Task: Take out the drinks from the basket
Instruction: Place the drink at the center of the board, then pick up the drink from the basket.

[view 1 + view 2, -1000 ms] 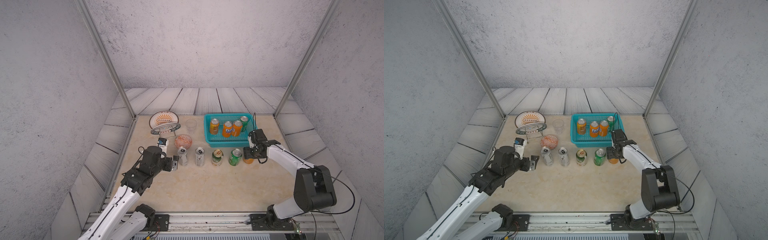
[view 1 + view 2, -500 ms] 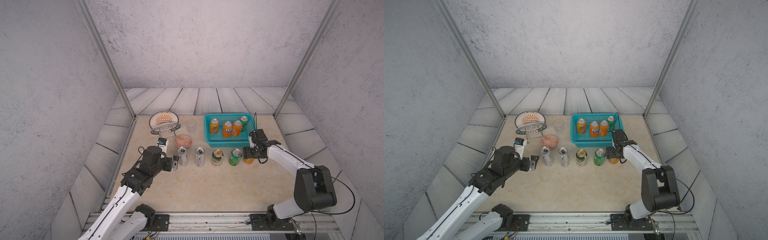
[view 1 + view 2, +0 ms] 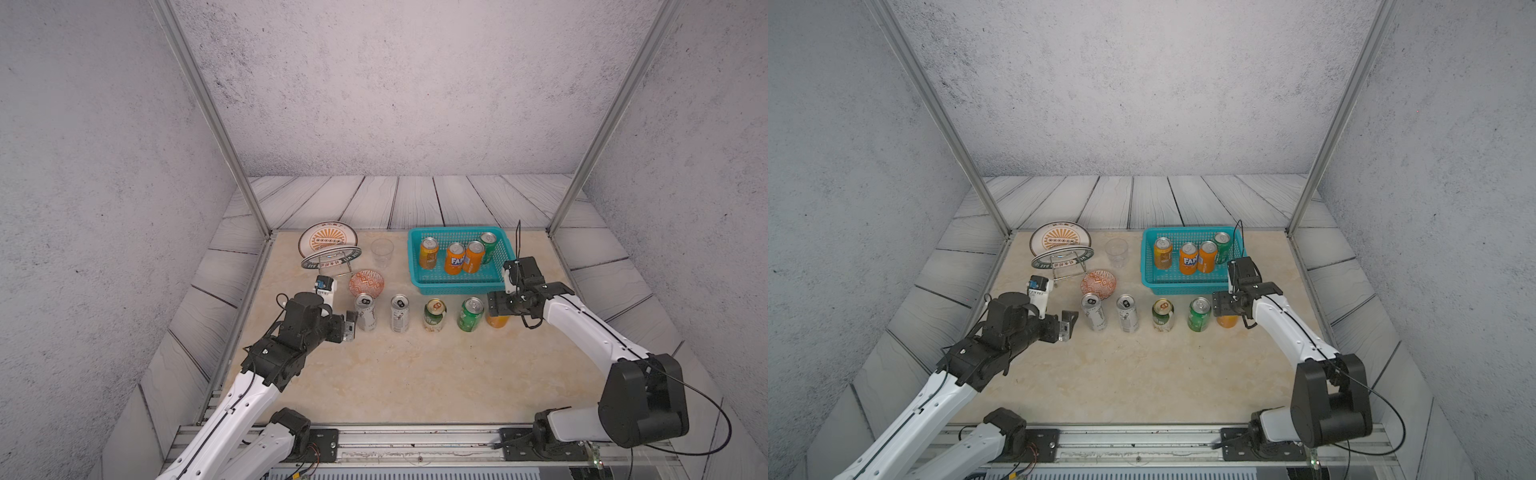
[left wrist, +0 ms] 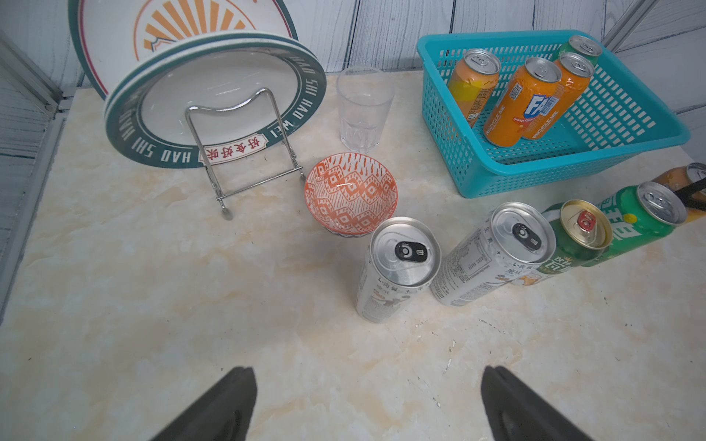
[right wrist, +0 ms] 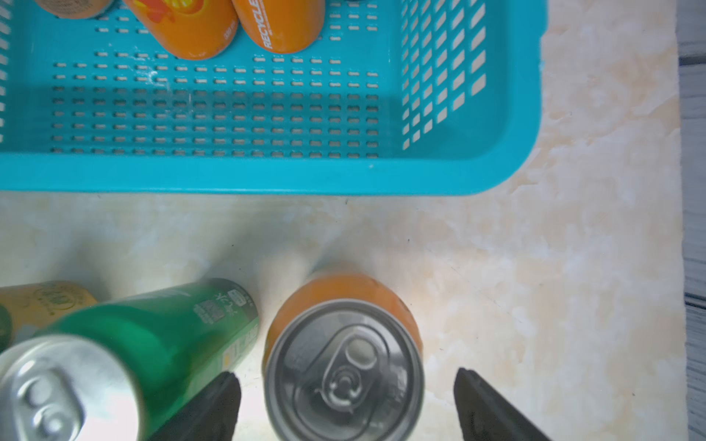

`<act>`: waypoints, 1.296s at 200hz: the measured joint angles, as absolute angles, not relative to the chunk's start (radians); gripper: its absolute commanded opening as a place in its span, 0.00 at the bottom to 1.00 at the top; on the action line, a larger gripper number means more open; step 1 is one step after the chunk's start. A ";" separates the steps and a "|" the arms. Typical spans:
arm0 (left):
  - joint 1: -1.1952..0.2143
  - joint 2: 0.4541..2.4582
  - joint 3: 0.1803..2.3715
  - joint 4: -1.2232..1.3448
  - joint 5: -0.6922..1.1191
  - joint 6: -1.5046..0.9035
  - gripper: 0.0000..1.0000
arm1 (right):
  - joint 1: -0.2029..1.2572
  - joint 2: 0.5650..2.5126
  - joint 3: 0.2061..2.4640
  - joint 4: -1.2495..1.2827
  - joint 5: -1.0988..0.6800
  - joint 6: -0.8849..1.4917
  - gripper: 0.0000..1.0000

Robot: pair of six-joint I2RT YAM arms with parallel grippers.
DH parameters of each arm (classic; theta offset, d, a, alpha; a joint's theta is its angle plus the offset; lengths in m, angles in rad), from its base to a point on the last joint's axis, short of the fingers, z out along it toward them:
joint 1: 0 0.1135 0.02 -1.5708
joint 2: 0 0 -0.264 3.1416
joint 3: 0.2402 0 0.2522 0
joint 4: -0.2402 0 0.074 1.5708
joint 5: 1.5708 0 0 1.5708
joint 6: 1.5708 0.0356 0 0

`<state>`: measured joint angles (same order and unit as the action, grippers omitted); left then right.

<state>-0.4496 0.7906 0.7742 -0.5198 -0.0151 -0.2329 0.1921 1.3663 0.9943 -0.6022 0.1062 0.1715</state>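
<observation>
Right gripper [image 5: 345,376] sits spread apart around the orange can [image 5: 344,290], 5 o'clock off the basket [image 3: 457,286]. Left gripper [image 4: 366,372] is spread too, empty.

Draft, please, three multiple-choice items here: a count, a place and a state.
1. How many cans stand in the basket? A. four B. two C. six
2. Where is the patterned bowl? A. in the basket B. stacked on a can C. on the table, near a white can
3. How is the right tool? A. shut on a white can B. open, astride the orange can on the table C. shut, empty
Key: 1 A, three orange and one green; 2 C, it rests on bare table; 3 B, both fingers stand clear of it.
</observation>
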 measured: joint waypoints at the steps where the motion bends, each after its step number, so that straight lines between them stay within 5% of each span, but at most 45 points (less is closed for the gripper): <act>1: -0.450 0.791 0.774 -0.520 -0.015 -0.233 0.99 | 0.192 1.365 0.995 -0.603 0.106 0.171 0.96; 144: -0.450 0.877 0.903 -0.535 -0.003 -0.232 0.99 | 0.192 1.040 1.020 -0.723 0.109 0.160 1.00; 259: -0.503 1.279 1.295 -0.565 0.078 -0.185 0.99 | 0.192 1.004 1.020 -0.753 0.112 0.166 0.99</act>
<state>-0.5030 1.2793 1.2953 -0.5652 0.0776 -0.1852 0.1921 1.0039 1.0199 -0.7528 0.1120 0.1661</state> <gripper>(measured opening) 0.987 0.994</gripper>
